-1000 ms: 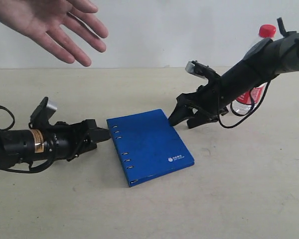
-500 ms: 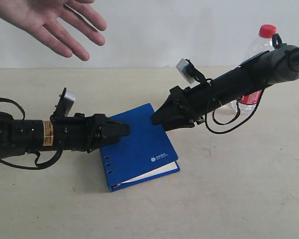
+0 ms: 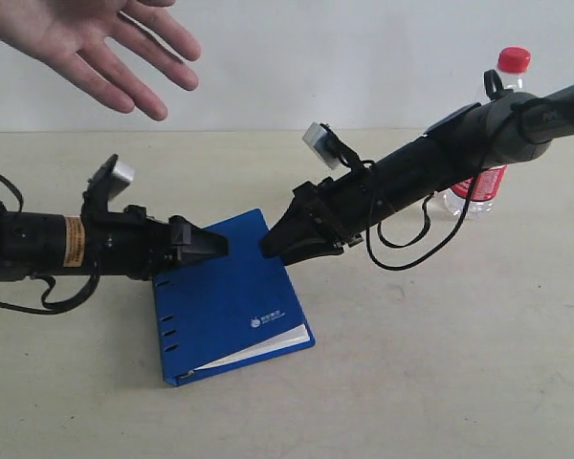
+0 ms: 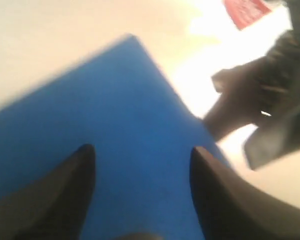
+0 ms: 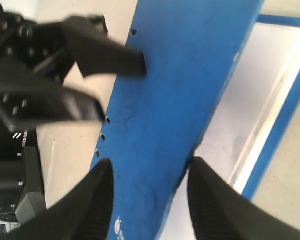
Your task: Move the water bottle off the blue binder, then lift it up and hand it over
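Observation:
The blue binder point(image 3: 225, 301) lies on the table at centre left, its cover slightly raised, with white pages showing at its near edge. My left gripper point(image 3: 215, 247) is open and low over the binder's far left corner; blue cover point(image 4: 115, 110) fills the space between its fingers. My right gripper point(image 3: 273, 244) is open at the far right corner, with one fingertip at the lifted cover's edge point(image 5: 175, 75) and the pages beside it. The water bottle point(image 3: 488, 184) stands upright on the table at the back right, off the binder and partly behind my right arm.
A person's open hand point(image 3: 86, 48) hovers at the upper left, palm toward the camera. The beige table point(image 3: 440, 363) meets a white wall behind. My right arm point(image 3: 440, 158) stretches diagonally from the bottle toward the binder.
The binder has slid left and nearer the camera, turning a little, and its cover has lifted. The right gripper moved left with it; the right arm reached further from the bottle.

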Available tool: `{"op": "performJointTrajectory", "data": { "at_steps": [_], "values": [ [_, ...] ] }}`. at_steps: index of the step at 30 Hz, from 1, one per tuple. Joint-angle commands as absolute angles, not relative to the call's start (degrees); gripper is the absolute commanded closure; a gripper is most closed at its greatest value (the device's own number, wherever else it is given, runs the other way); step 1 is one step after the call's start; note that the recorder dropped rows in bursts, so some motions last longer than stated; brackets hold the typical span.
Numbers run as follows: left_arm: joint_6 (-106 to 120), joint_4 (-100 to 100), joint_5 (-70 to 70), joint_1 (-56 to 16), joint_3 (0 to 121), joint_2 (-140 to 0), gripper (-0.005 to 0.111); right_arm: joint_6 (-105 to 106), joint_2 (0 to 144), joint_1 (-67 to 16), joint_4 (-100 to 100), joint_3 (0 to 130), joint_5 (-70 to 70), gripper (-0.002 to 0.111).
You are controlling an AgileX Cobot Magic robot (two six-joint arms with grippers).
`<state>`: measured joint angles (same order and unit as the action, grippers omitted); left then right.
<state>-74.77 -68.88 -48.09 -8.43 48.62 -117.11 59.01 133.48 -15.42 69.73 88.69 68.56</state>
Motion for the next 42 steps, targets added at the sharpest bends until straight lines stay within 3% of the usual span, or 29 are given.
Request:
{"op": "performJointTrajectory", "data": {
  "at_steps": [1, 12, 16, 19, 24, 26, 31, 42],
  "values": [
    [-74.7, -69.7, -40.3, -5.6, 48.7, -113.2, 0.053, 58.8, 132.5, -15.4, 70.7, 88.6, 70.0, 0.076],
    [-90.7, -84.6, -31.8, -5.2, 47.9, -111.7, 0.053, 59.6, 132.5, -15.7, 72.6, 88.6, 70.0, 0.077],
    [-91.4, -84.6, -28.1, -5.2, 47.4, -111.7, 0.053, 61.4, 132.5, -17.3, 75.4, 88.6, 70.0, 0.07],
    [-91.3, -84.6, -29.2, -5.2, 47.4, -112.1, 0.053, 63.4, 132.5, -18.4, 75.7, 88.6, 70.0, 0.062],
    [-90.1, -82.9, -36.8, -5.2, 47.4, -113.8, 0.053, 63.6, 132.5, -20.1, 75.8, 88.6, 70.0, 0.063],
    [-87.9, -81.6, -39.8, -5.2, 47.4, -113.8, 0.053, 63.6, 132.5, -20.6, 75.8, 88.6, 68.1, 0.068],
    [-87.4, -81.2, -37.5, -4.7, 47.4, -112.8, 0.053, 64.0, 132.5, -20.1, 76.3, 88.6, 67.1, 0.108],
    [-81.7, -72.9, -38.6, -3.0, 47.4, -114.2, 0.053, 68.6, 132.3, -14.8, 77.2, 88.6, 70.0, 0.108]
  ]
}}
